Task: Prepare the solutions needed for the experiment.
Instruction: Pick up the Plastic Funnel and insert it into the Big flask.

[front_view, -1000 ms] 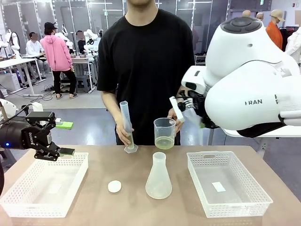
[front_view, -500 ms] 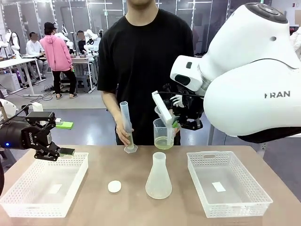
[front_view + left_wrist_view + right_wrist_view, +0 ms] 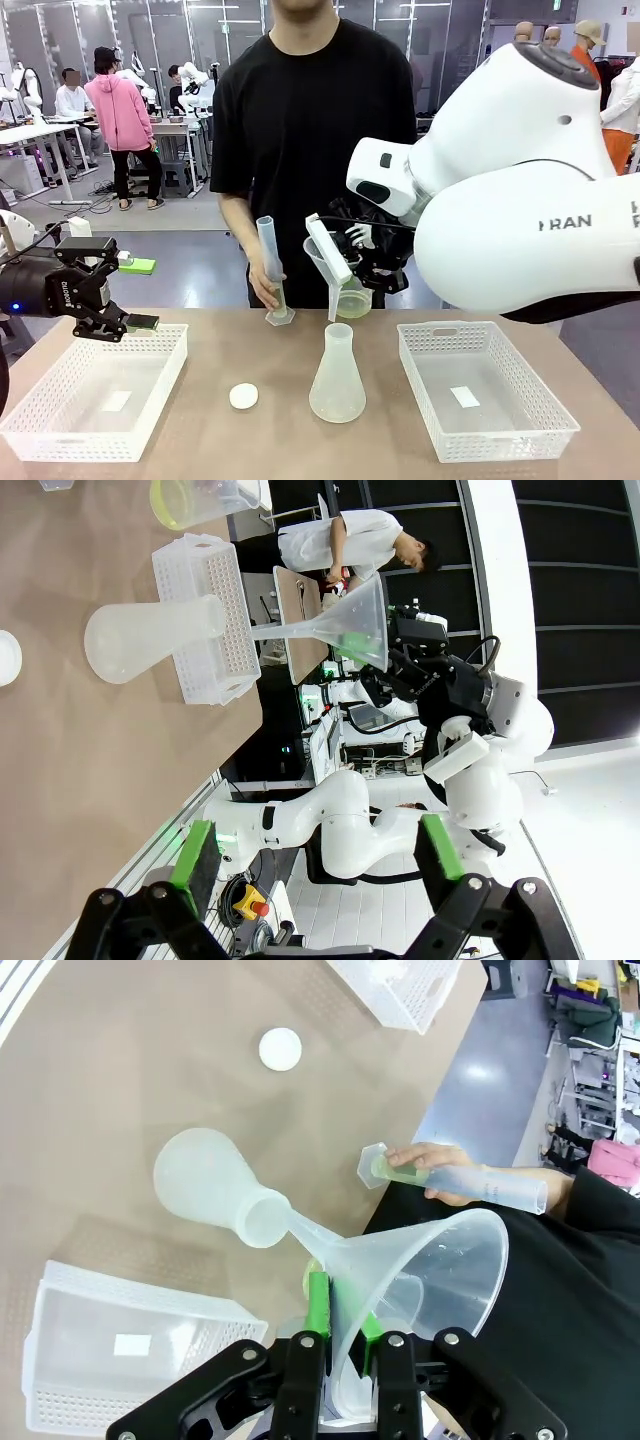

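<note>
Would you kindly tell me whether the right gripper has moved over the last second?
Yes. The right gripper, shut on the funnel, has swung left and down, from right of the conical flask to above its neck.

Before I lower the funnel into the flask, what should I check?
1. Right fingers clamped on funnel: ok.
2. Funnel stem plumb: not ok, tilted.
3. Stem tip over flask mouth: cannot tell.
4. Flask upright, unstoppered; stopper lies apart from it: ok.
5. Person's hand on graduated cylinder, apart from flask: ok.
6. Left fingers open, over left basket, out of the way: ok.
</note>
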`<act>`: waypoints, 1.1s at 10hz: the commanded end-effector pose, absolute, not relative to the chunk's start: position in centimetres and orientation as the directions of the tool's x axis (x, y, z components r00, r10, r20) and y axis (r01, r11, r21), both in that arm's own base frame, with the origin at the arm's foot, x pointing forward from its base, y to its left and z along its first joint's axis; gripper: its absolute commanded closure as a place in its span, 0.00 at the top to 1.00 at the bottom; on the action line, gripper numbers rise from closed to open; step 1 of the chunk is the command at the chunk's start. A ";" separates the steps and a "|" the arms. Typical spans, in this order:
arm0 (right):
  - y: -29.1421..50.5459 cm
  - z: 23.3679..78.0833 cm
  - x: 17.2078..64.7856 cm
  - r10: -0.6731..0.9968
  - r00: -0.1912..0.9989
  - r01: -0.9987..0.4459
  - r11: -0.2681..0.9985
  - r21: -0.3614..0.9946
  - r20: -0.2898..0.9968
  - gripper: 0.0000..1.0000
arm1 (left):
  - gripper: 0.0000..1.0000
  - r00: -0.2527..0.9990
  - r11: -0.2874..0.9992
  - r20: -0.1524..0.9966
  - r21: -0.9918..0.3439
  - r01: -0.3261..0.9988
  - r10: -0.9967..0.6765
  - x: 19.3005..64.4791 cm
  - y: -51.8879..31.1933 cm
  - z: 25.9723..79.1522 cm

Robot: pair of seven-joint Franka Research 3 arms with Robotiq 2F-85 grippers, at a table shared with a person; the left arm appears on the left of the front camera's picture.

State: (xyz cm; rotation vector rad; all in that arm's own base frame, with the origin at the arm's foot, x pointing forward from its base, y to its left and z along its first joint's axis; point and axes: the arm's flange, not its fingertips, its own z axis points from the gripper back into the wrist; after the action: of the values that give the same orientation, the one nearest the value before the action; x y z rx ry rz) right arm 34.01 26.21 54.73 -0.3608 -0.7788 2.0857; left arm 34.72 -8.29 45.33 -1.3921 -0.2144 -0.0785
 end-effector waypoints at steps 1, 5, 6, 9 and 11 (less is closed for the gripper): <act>25.9 53.9 34.8 0.796 -0.605 -0.605 -0.444 -0.661 0.018 0.07 | 1.00 0.979 0.168 0.193 -0.969 0.180 0.066 34.7 -8.4 45.5; 25.8 53.1 35.5 0.817 -0.576 -0.627 -0.442 -0.641 0.000 0.07 | 1.00 0.979 0.168 0.193 -0.969 0.180 0.066 34.7 -8.4 45.5; 25.7 52.9 35.7 0.821 -0.571 -0.633 -0.443 -0.635 -0.004 0.07 | 1.00 0.979 0.168 0.193 -0.969 0.180 0.066 34.7 -8.4 45.5; 25.4 51.8 36.4 0.834 -0.551 -0.654 -0.438 -0.617 -0.007 0.07 | 1.00 0.979 0.168 0.193 -0.969 0.180 0.066 34.7 -8.4 45.5; 25.5 51.1 36.7 0.838 -0.546 -0.671 -0.438 -0.598 -0.001 0.07 | 1.00 0.979 0.168 0.193 -0.969 0.180 0.066 34.7 -8.4 45.5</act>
State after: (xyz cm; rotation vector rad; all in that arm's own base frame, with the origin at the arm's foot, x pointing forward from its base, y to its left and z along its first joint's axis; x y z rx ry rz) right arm 36.70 25.40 51.44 -0.3587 -0.6963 2.0589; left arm 34.72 -8.30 45.33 -1.3921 -0.2142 -0.0787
